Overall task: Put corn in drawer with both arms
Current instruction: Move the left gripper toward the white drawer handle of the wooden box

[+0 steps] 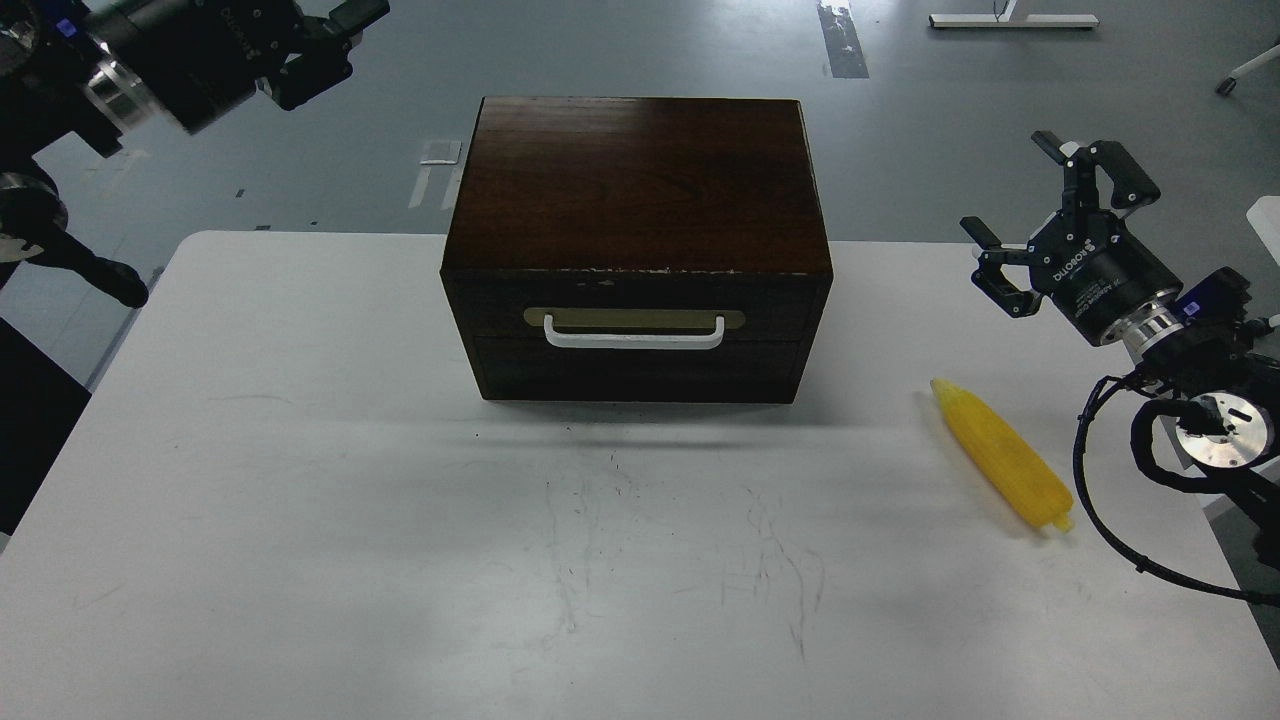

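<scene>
The yellow corn [1003,455] lies on the white table [300,500] at the right, tip pointing to the far left. The dark brown box [636,180] stands at the middle back; its drawer [780,305] is closed, with the white bar handle [633,340] facing me. My right gripper [1008,185] is open and empty, hovering behind and above the corn, apart from it. My left gripper [335,15] is raised at the top left corner, far from the box; it is partly cut off by the frame edge, and the one finger that shows is splayed.
A plain handleless panel [636,372] sits below the drawer. The right arm's cable loop [1085,500] hangs over the table's right edge near the corn's thick end. Grey floor lies beyond the table's far edge.
</scene>
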